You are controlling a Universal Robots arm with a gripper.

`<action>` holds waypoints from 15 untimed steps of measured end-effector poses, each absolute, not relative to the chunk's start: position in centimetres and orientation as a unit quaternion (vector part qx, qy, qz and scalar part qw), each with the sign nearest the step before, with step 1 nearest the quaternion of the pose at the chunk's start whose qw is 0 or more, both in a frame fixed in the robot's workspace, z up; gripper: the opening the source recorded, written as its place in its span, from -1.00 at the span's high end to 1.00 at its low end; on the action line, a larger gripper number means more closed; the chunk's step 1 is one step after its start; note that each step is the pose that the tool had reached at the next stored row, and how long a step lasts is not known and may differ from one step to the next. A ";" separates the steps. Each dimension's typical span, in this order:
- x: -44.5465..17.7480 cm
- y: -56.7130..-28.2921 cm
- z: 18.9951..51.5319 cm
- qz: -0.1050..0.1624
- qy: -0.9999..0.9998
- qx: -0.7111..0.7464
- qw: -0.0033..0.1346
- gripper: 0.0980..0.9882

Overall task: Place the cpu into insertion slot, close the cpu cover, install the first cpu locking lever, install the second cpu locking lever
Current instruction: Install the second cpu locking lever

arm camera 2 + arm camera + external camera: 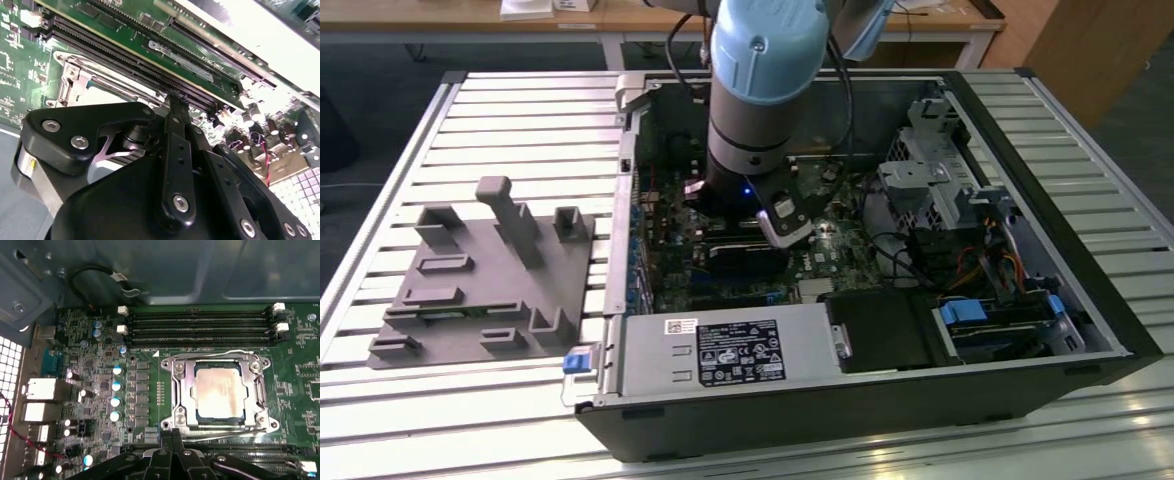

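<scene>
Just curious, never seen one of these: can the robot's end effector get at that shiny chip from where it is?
Probably yes: the end effector sits right beside the cpu, with nothing standing between them.

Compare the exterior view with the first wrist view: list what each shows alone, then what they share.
Exterior view alone: the open computer case on a slatted table, a grey fixture block and the arm reaching in. First wrist view alone: the cpu seated in the insertion slot with the cpu cover down around it. Shared: the green motherboard.
</scene>
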State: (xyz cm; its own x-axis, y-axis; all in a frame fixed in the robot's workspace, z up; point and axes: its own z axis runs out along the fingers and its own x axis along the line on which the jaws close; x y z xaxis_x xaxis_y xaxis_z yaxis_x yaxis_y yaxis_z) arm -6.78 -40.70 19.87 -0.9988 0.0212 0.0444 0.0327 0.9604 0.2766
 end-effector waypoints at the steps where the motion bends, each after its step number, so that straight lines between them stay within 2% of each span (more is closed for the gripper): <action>1: -6.8 -40.7 19.8 -0.143 -0.989 -0.014 0.021 0.98; 15: -6.9 -40.7 18.9 -0.172 -0.985 -0.013 0.021 0.98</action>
